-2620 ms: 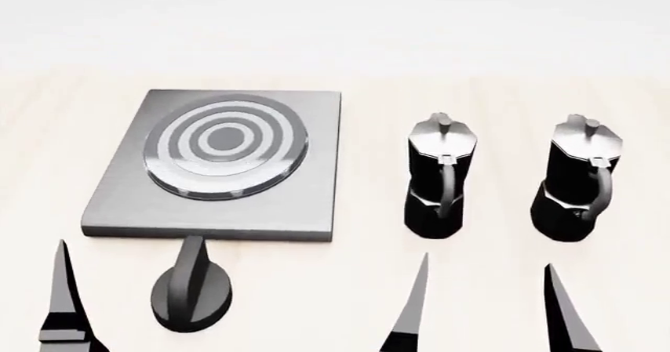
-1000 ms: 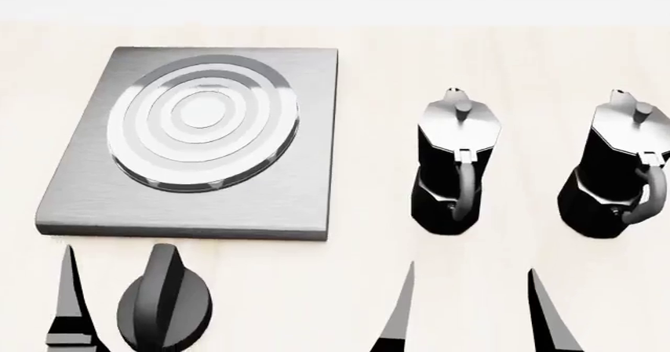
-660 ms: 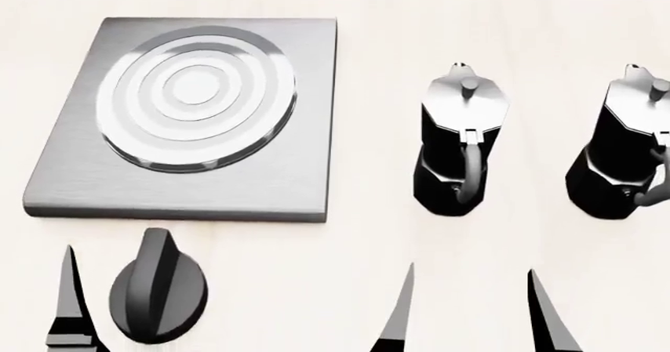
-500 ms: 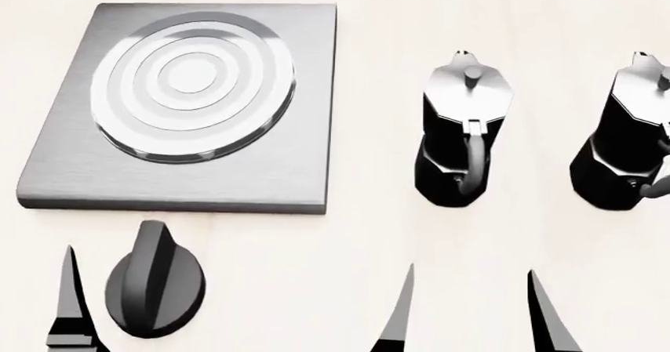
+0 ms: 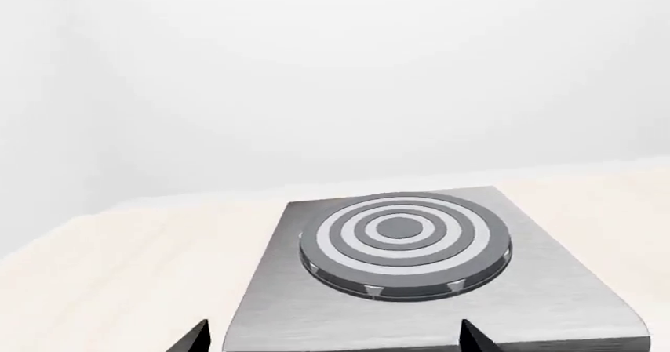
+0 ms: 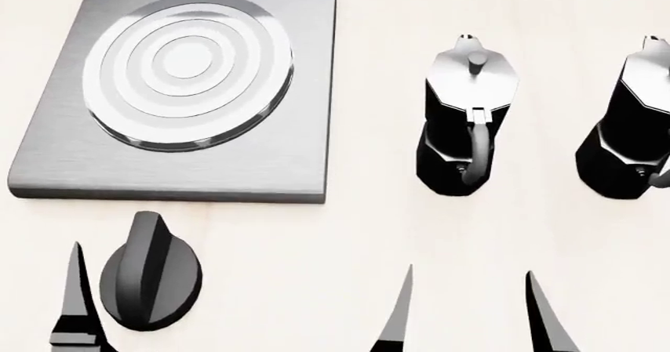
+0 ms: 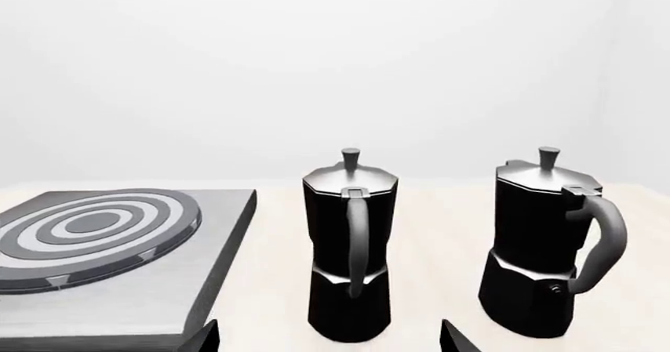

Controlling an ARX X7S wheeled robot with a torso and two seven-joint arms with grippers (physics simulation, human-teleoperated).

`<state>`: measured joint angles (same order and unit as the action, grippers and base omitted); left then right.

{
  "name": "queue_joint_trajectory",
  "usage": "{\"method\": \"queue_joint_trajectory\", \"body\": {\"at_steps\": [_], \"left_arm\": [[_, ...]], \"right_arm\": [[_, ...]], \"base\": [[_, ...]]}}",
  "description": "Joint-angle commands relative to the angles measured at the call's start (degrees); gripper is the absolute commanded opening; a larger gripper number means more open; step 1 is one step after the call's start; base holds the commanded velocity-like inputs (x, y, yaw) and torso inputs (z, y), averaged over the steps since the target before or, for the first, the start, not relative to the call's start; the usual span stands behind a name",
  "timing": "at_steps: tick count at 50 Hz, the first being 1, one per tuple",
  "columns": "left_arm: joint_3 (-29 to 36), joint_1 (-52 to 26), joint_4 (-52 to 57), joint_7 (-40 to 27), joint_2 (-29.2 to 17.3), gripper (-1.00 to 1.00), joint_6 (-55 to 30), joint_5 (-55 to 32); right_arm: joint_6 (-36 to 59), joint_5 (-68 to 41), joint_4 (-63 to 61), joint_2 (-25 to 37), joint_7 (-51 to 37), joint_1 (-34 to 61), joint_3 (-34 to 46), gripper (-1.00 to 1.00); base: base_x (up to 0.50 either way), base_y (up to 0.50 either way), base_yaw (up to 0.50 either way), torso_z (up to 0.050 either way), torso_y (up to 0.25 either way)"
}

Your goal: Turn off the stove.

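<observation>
Left wrist view: grey brushed-metal stove lying flat on a pale wooden table, concentric burner rings raised at its middle. Just 2 dark fingertips of the left gripper poking in at the picture's edge, well apart, nothing between them. Plain white wall behind. No brand, label or writing readable anywhere.

Head view: looking steeply down. Stove at upper left, with the burner rings toward its far side. Small round black knob with a raised bar sitting on the table just in front of the stove's near edge, apart from the plate, the bar running roughly front to back with a slight lean. Left gripper beside the knob, only 1 black finger in view just left of it, not clearly touching. Right gripper lower right, 2 pointed fingers spread apart over bare table. 2 black-and-silver moka pots to the right of the stove: nearer pot well clear of the plate, farther pot cut by the right edge. No lettering legible.

Right wrist view: both moka pots upright, nearer pot close to the stove, farther pot beside it, handles facing the camera. Right gripper fingertips apart, empty
</observation>
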<state>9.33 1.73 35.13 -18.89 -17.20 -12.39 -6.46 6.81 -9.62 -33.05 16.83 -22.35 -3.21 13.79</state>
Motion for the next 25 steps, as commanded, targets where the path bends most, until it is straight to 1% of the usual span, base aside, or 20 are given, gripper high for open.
{"method": "queue_joint_trajectory", "body": {"at_steps": [1,12,25], "left_arm": [[0.2,-2.4,2.0,2.1,1.2,1.00,-0.9,-1.0],[3.6,-7.9,3.0,4.1,2.2,1.00,-4.3,-3.1],[4.9,-9.2,-2.2,4.7,3.3,1.00,-1.7,-3.8]], "right_arm": [[-0.8,0.5,1.1,-0.6,1.1,0.3,-1.0,1.00],[-1.0,0.4,1.3,-0.2,0.8,0.3,-0.8,1.00],[-1.3,0.2,1.6,0.1,0.5,0.3,-0.4,1.00]], "base": [[0.00,0.00,0.00,0.000,0.000],[0.00,0.00,0.00,0.000,0.000],[0.00,0.00,0.00,0.000,0.000]]}}
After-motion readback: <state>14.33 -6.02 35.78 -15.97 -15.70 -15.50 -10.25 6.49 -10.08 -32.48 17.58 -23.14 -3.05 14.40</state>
